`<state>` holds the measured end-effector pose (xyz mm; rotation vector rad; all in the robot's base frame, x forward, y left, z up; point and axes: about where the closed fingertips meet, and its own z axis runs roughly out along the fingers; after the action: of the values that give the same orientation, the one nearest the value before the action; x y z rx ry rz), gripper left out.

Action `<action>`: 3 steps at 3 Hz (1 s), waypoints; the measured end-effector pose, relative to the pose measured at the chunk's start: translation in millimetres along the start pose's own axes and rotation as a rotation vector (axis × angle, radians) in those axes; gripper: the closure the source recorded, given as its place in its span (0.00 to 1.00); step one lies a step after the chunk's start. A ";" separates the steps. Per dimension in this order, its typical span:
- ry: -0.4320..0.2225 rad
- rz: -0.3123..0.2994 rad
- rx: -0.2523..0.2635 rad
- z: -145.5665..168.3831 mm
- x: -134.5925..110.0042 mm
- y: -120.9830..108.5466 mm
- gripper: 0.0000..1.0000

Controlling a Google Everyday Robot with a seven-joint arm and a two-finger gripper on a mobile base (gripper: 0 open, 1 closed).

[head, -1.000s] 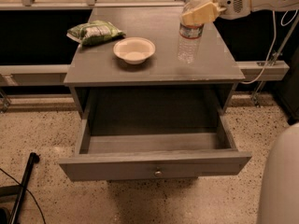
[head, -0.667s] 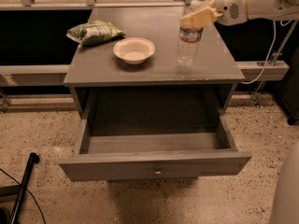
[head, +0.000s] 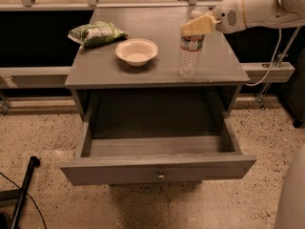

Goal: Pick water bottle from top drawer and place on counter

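Water bottle [head: 190,56] lowered, upright on counter [head: 119,75], top at claw [head: 200,25].

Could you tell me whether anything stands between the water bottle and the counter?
Nothing visible does: the water bottle already stands upright on the counter, with the gripper at its cap. The bowl sits apart from it.

On the desk [head: 157,23], bag [head: 96,33] lies ten o'clock from bowl [head: 137,51], bottle [head: 189,54] at three, pincer [head: 200,25] atop it; drawer [head: 157,168] at six.
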<state>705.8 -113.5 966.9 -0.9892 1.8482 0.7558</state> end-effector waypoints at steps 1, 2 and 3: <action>0.000 0.000 0.000 0.0 0.0 0.0 0.36; 0.000 0.000 0.000 0.0 0.0 0.0 0.13; 0.000 0.000 0.000 0.2 0.0 0.0 0.00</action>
<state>705.9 -113.3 966.9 -0.9894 1.8482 0.7560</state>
